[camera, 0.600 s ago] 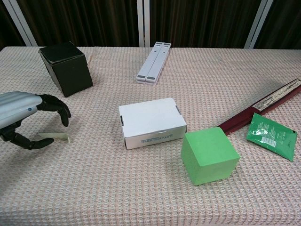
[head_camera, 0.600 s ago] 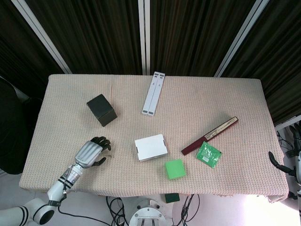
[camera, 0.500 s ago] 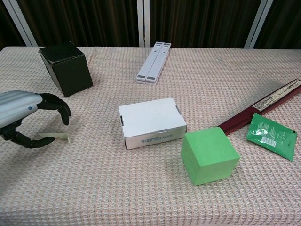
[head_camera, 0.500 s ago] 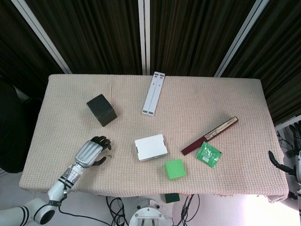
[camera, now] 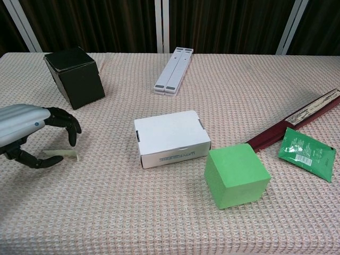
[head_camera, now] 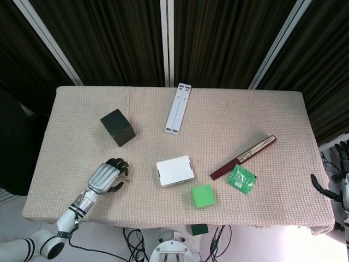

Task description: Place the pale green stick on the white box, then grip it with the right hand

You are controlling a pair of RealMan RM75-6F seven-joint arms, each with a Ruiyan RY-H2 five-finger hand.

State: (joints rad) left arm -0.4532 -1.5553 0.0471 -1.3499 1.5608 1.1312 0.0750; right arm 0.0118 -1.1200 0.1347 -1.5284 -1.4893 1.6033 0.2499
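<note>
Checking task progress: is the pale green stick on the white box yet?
No, the pale green stick lies on the tablecloth under the left hand, apart from the white box.

Left hand (camera: 32,135): cut off by the left edge of the chest view; wrist and arm lie outside that view. Pale green stick (camera: 62,154): partly covered by the curled fingers (camera: 69,125); contact between them cannot be told, and in the head view the stick is too small to make out. Right hand (head_camera: 323,188): only dark fingers and part of the silver palm show at the right edge of the head view; its pose is indeterminate. White box (camera: 171,138): label print too small to read.
</note>
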